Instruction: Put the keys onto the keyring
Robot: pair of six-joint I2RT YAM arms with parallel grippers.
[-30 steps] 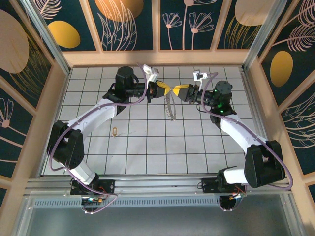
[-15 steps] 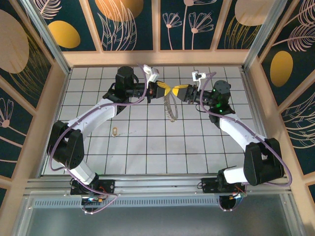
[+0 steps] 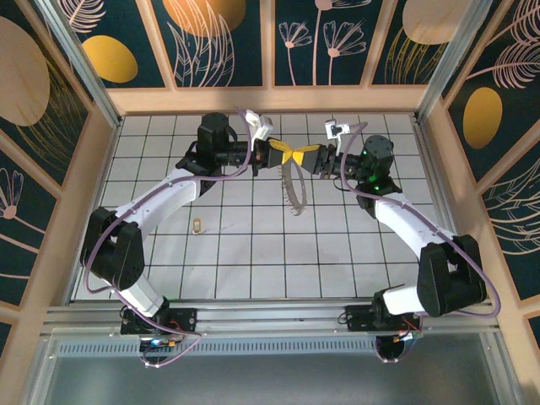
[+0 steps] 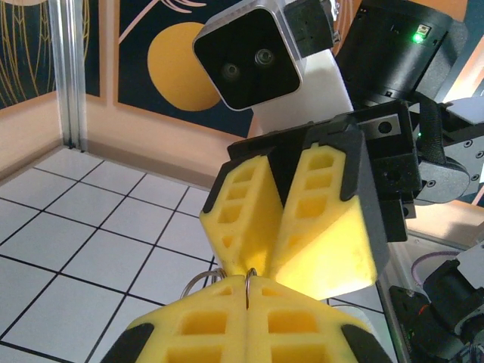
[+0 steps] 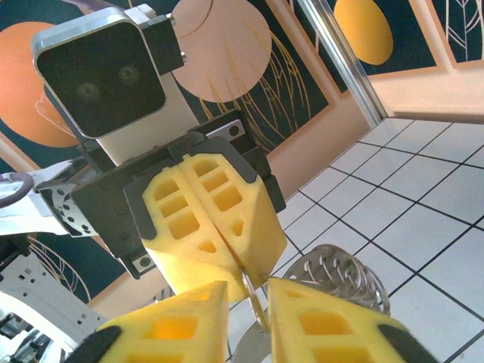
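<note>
The left gripper (image 3: pixel 287 156) jaws, pressed together, pinch the thin silvery-white floppy keyring (image 3: pixel 293 190) so it hangs, presumably for threading; the right gripper (image 3: pixel 305 157) jaws straddle it, grip indeterminate; the tiny brass-gold key (image 3: pixel 197 225) lies apart on the white tiled desk (image 3: pixel 253 253).

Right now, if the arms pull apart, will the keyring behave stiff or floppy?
Probably floppy: the keyring hangs long and narrow below the left tool and right tool. Likely light: their tips alone hold it. May swing.
</note>
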